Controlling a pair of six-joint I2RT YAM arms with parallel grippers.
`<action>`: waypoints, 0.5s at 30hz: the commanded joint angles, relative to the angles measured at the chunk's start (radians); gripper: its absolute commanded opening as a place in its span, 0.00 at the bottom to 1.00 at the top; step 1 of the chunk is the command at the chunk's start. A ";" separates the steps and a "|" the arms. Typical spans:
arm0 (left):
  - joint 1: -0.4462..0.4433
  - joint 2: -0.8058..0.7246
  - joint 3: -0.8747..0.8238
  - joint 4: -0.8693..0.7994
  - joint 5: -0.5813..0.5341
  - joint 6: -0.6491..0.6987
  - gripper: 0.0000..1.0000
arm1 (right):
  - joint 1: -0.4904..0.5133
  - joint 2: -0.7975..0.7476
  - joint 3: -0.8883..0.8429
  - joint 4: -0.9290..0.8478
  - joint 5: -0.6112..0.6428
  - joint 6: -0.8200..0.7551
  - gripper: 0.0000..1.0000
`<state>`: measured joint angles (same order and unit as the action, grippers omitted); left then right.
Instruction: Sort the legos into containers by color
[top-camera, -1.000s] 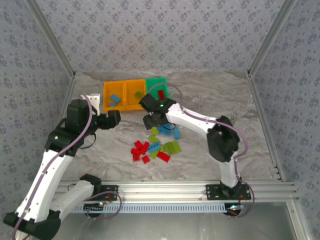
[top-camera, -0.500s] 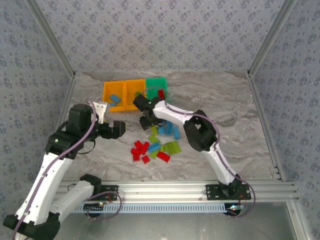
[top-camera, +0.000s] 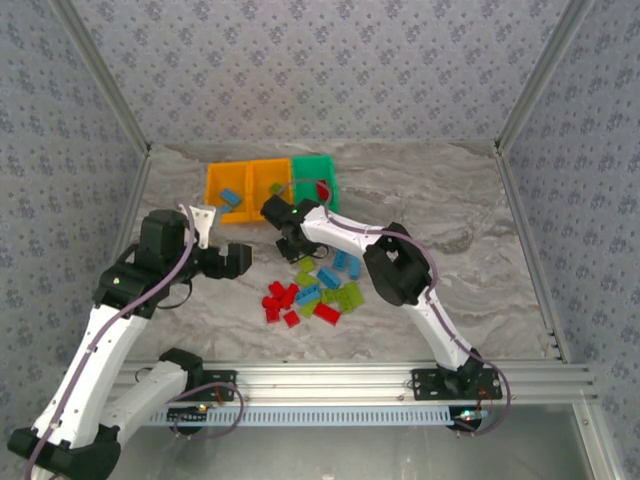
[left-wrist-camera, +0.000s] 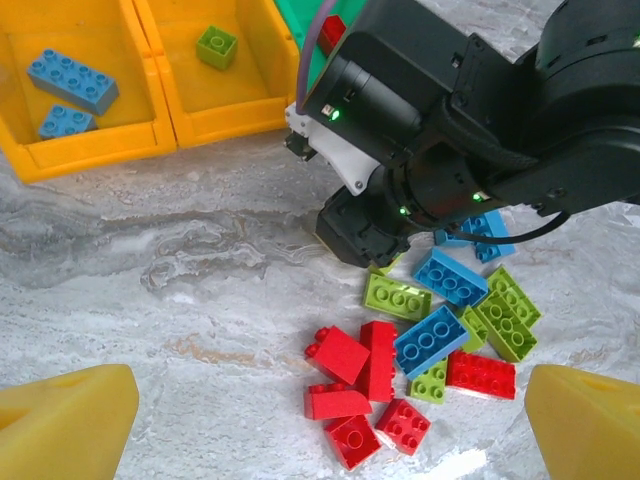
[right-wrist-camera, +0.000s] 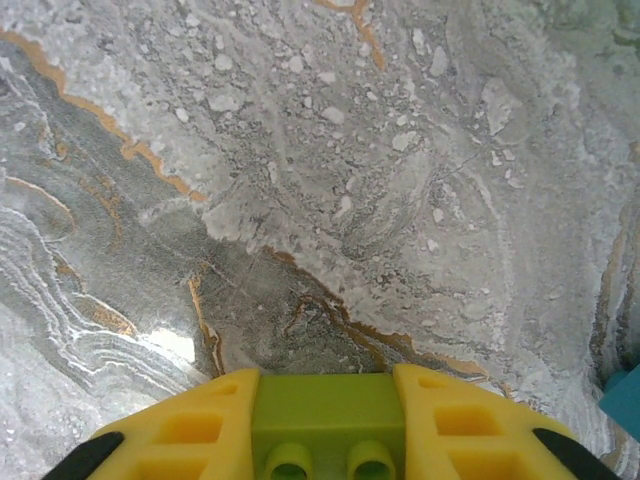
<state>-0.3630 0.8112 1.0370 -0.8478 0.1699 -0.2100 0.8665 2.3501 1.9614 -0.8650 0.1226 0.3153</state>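
**Entry: lime brick, in grasp, bound for a bin**

- Desk (left-wrist-camera: 150, 280): marbled.
- Middle orange bin (left-wrist-camera: 225, 122): holds a green brick (left-wrist-camera: 216, 45) (the likely destination).
- Right tool (right-wrist-camera: 322, 400): clenched on the lime brick (right-wrist-camera: 320, 430) at the far edge of the pile (left-wrist-camera: 400, 340). Lift straight and clear the bin wall.
- Left tool (top-camera: 237, 260): released, nearby.
- Lime brick: studs face the wrist; visible span runs finger to finger.

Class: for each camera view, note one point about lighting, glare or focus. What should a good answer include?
Top external: even, diffuse light, no hard shadows, the legos small and soft. Left wrist: bricks sharp, the yellow fingertips at the bottom corners blurred. Right wrist: marble table crisp, a glare patch lower left, the lime green lego cut off by the bottom edge.
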 joint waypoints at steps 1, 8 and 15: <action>-0.008 -0.017 -0.005 0.033 -0.014 -0.013 0.99 | 0.009 -0.044 -0.012 -0.016 -0.009 0.002 0.27; -0.008 -0.046 0.022 -0.016 -0.154 -0.066 0.99 | 0.012 -0.210 0.008 0.038 0.041 -0.010 0.21; -0.008 -0.080 0.030 -0.024 -0.247 -0.124 0.99 | 0.015 -0.319 0.011 0.257 0.161 -0.084 0.20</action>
<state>-0.3630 0.7509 1.0367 -0.8600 -0.0170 -0.2981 0.8795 2.0487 1.9549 -0.7235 0.2054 0.2810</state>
